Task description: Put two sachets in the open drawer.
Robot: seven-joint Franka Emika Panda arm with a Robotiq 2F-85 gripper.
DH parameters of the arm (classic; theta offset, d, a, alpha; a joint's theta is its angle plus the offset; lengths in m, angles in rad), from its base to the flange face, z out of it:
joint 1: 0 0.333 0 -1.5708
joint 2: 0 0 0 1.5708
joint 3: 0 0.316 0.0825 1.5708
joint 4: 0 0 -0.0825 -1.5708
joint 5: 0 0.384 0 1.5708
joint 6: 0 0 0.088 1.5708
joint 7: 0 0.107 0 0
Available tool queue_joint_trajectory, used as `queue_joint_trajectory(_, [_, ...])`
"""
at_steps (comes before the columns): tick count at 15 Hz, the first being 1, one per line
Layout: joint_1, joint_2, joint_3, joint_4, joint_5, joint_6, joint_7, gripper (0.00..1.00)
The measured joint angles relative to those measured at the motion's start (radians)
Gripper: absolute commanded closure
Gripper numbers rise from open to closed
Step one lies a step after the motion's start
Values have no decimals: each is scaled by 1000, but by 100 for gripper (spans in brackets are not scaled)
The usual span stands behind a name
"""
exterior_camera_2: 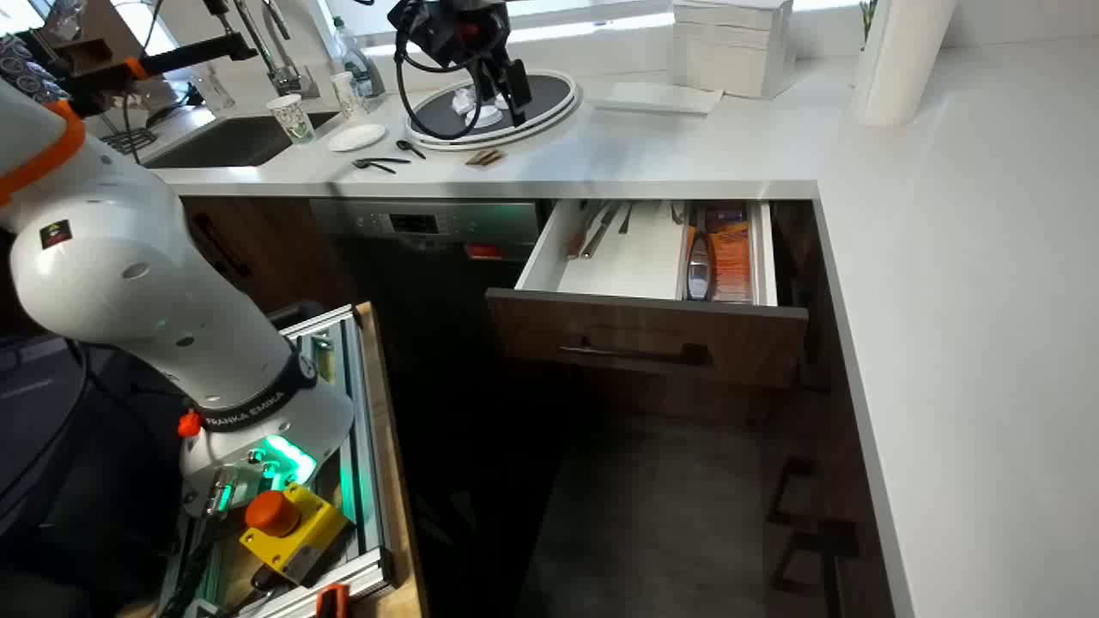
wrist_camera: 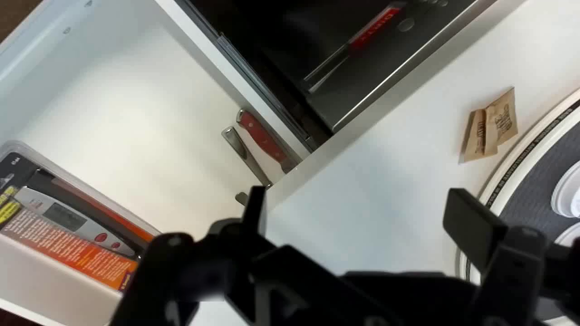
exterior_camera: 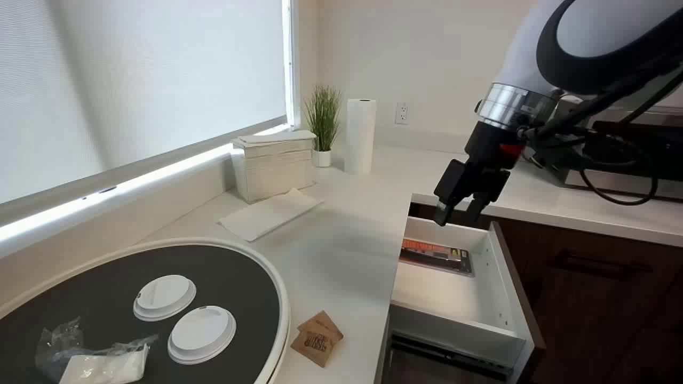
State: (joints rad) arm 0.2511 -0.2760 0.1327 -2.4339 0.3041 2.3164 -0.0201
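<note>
Two flat brown paper sachets (exterior_camera: 317,338) lie partly overlapping on the white counter (exterior_camera: 347,261), beside a round tray. They also show in an exterior view (exterior_camera_2: 485,158) and at the upper right of the wrist view (wrist_camera: 491,124). The open drawer (exterior_camera: 443,296) has a white floor, which also shows in an exterior view (exterior_camera_2: 631,262) and at the left of the wrist view (wrist_camera: 136,113). My gripper (exterior_camera: 458,214) is in the air above the drawer's inner end by the counter edge. In the wrist view its fingers (wrist_camera: 355,194) stand wide apart with nothing between them.
The drawer holds a packaged thermometer (wrist_camera: 77,226), a red-handled knife (wrist_camera: 265,140) and metal cutlery. The round tray (exterior_camera: 245,288) carries white lids and a plastic-wrapped item. Napkins (exterior_camera: 277,168), a paper towel roll (exterior_camera: 360,136), a plate (exterior_camera_2: 357,137) and black cutlery (exterior_camera_2: 375,163) stand or lie on the counter.
</note>
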Motion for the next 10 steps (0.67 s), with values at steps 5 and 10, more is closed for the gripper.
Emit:
queue_joint_trajectory(5, [0, 0, 0, 0, 0, 0, 0, 0])
queue_joint_trajectory(10, [28, 48, 22, 29, 14, 1, -92, 0])
